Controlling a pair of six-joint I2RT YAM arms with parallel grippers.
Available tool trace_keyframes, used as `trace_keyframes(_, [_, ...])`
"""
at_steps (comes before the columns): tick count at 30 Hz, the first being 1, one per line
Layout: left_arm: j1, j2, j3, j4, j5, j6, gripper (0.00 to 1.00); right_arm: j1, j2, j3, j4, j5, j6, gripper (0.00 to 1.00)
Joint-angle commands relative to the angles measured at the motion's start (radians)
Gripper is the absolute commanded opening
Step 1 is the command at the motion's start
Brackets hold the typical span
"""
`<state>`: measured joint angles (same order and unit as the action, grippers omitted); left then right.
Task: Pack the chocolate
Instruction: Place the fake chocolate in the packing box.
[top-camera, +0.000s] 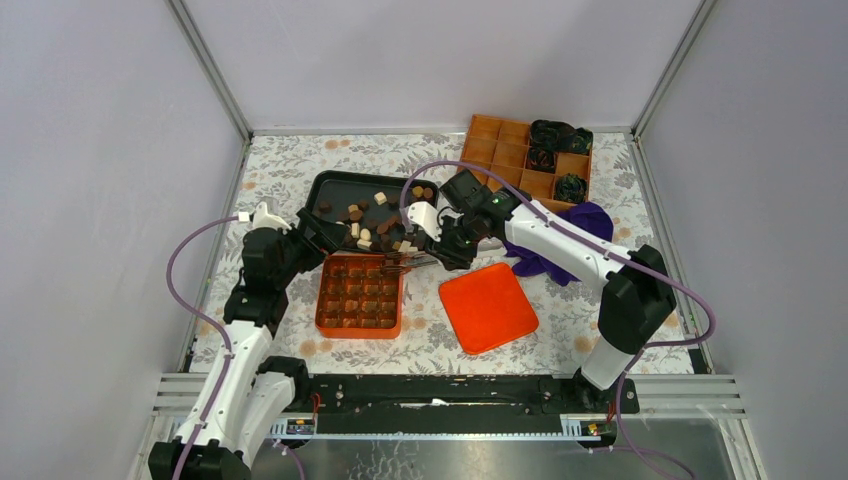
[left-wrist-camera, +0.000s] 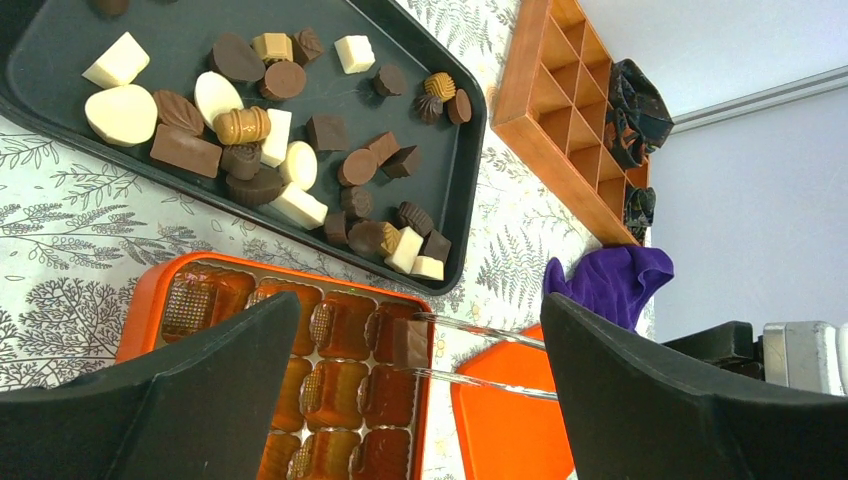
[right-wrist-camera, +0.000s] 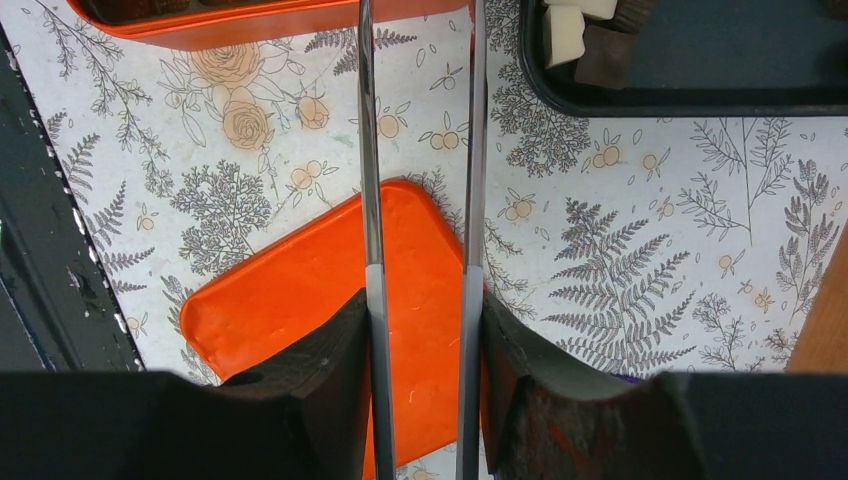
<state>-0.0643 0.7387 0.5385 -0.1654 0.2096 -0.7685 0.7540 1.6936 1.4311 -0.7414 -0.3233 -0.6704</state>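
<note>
Nearest the arm bases, the flat orange lid (top-camera: 487, 307) lies on the floral table cover (top-camera: 430, 340), right of the orange box (top-camera: 325, 300). The box is apart from it and has a grid of empty cells.

The right gripper (right-wrist-camera: 420, 310) is clamped on a pair of metal tweezers (right-wrist-camera: 369, 200), one arm pressed against each finger. The tweezers reach left over the lid to the box. Their tips pinch a dark brown chocolate piece (left-wrist-camera: 409, 345) over a cell at the box's far right corner; whether it touches the cell floor cannot be told.

The left gripper (left-wrist-camera: 418, 300) hangs over the box with its fingers (left-wrist-camera: 200, 400) spread wide and nothing between them.

Just beyond the box lies the black tray (top-camera: 340, 190), with loose chocolates (left-wrist-camera: 240, 125) in dark brown, light brown and cream-white scattered across it.

Farther right is a purple cloth (left-wrist-camera: 610, 280). Behind it an orange compartment organiser (top-camera: 500, 150) holds black-and-green bundles (top-camera: 555, 135) in its right-hand cells.
</note>
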Motion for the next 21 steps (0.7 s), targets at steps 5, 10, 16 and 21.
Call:
trace_keyframes(5, [0.011,-0.028,-0.018,0.052,0.023,-0.008,0.99,0.012,0.004,0.046,0.038,0.007,0.027,0.47])
trace_keyframes(10, [0.011,-0.033,-0.021,0.053,0.028,-0.009,0.99,0.011,0.005,0.049,0.037,0.007,0.033,0.5])
trace_keyframes(16, [0.011,-0.034,-0.019,0.058,0.039,-0.011,0.99,0.011,0.005,0.058,0.034,-0.004,0.046,0.48])
trace_keyframes(21, [0.011,-0.036,-0.012,0.086,0.067,-0.017,0.99,-0.006,-0.021,0.083,0.02,-0.066,0.077,0.45])
